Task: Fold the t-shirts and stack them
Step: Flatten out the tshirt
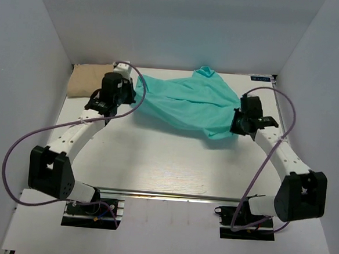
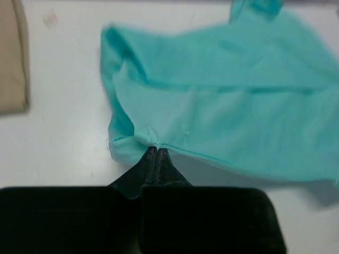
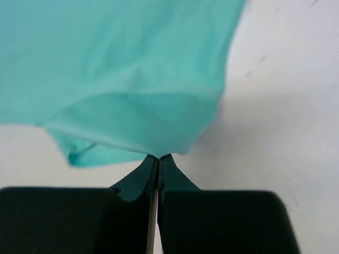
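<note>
The teal-green t-shirt point(image 1: 188, 102) hangs stretched between my two grippers above the far half of the table. My left gripper point(image 1: 132, 89) is shut on its left hem, seen in the left wrist view point(image 2: 157, 146) with the shirt point(image 2: 228, 100) spreading away from it. My right gripper point(image 1: 235, 121) is shut on the shirt's right edge, seen in the right wrist view point(image 3: 159, 156) with the cloth point(image 3: 122, 69) bunched at the tips. The tan-beige t-shirt point(image 1: 86, 80) lies flat at the far left corner, partly behind the left arm; it also shows in the left wrist view point(image 2: 11, 58).
White walls point(image 1: 34, 65) close in the table point(image 1: 167, 156) on the left, back and right. Purple cables point(image 1: 16, 151) loop from both arms. The arm bases point(image 1: 91, 206) sit at the near edge.
</note>
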